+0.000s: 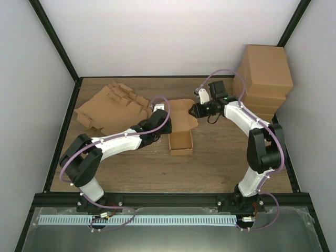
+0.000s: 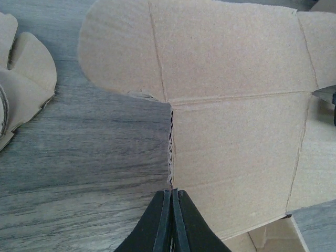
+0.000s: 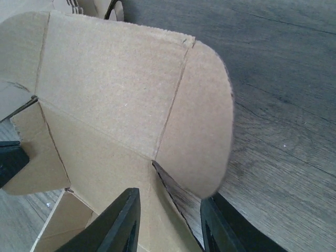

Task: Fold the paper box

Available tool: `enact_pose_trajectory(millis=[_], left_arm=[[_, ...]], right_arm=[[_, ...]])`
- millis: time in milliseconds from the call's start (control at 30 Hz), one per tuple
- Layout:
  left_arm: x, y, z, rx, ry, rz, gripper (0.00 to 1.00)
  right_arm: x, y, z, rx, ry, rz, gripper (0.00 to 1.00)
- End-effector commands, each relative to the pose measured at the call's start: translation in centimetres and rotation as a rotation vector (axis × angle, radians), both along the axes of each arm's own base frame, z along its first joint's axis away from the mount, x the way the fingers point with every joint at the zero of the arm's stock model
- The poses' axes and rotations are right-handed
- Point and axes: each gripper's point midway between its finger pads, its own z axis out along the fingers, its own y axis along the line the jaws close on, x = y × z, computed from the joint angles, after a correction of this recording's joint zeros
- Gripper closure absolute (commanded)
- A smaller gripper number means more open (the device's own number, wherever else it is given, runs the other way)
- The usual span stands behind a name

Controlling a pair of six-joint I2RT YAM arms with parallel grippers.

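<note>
While the pile of flat cardboard blanks [image 1: 113, 105] sits at the far left of the table [image 1: 220, 157], the left fingers [image 2: 157, 226] are pressed tight together, pinching the left edge of the half-folded paper box [image 1: 181, 134]. That box is mid-table, lid panel open toward the back. Over on its right side, the right fingers [image 3: 121, 226] are spread, straddling the wall below the rounded flap [image 3: 199, 121], not pinching it. A stack of finished boxes [image 1: 265, 79] sits far right.
</note>
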Motion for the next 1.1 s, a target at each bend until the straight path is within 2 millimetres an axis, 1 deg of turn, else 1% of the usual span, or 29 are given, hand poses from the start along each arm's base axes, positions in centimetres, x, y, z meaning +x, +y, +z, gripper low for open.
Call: enact_pose_trajectory(millis=[0, 100, 300, 433, 500, 533, 600, 667, 767, 833, 933, 1067], left_arm=[[0.1, -0.5, 0.0, 0.009, 0.005, -0.024, 0.96], [0.1, -0.6, 0.1, 0.003, 0.005, -0.027, 0.96], [0.0, -0.6, 0.1, 0.0, 0.006, -0.028, 0.96], [-0.1, -0.5, 0.0, 0.002, 0.009, -0.029, 0.96], [-0.1, -0.5, 0.1, 0.002, 0.008, -0.029, 0.96], [-0.1, -0.5, 0.0, 0.004, 0.008, -0.029, 0.96], [-0.1, -0.4, 0.2, 0.003, 0.006, -0.026, 0.96], [-0.1, -0.4, 0.3, 0.002, 0.006, -0.027, 0.96], [-0.2, -0.4, 0.4, -0.002, 0.006, -0.027, 0.96], [-0.3, -0.5, 0.5, -0.011, 0.007, -0.031, 0.96], [-0.4, -1.2, 0.6, -0.035, 0.009, -0.052, 0.96], [-0.4, -1.8, 0.0, -0.044, 0.021, -0.055, 0.96]], right_arm=[[-1.3, 0.5, 0.9, -0.004, 0.008, 0.03, 0.69], [-1.7, 0.8, 0.6, -0.039, 0.024, 0.025, 0.75], [-2.6, 1.0, 0.2, -0.095, 0.047, 0.0, 0.75], [-2.5, 0.4, 0.1, -0.117, 0.043, -0.034, 0.63], [-2.5, 0.4, 0.2, -0.114, 0.045, -0.043, 0.61], [-2.5, 0.4, 0.2, -0.112, 0.045, -0.045, 0.64], [-2.7, 0.8, 0.4, -0.095, 0.052, -0.031, 0.78], [-2.7, 0.8, 0.6, -0.086, 0.055, -0.031, 0.89], [-2.7, 0.6, 0.7, -0.103, 0.056, -0.05, 0.99], [-2.9, 0.7, 0.8, -0.107, 0.048, -0.058, 0.99], [-2.9, 1.1, 1.6, -0.12, -0.011, -0.096, 0.99], [-2.5, 1.8, 2.8, -0.101, -0.1, -0.201, 0.99]])
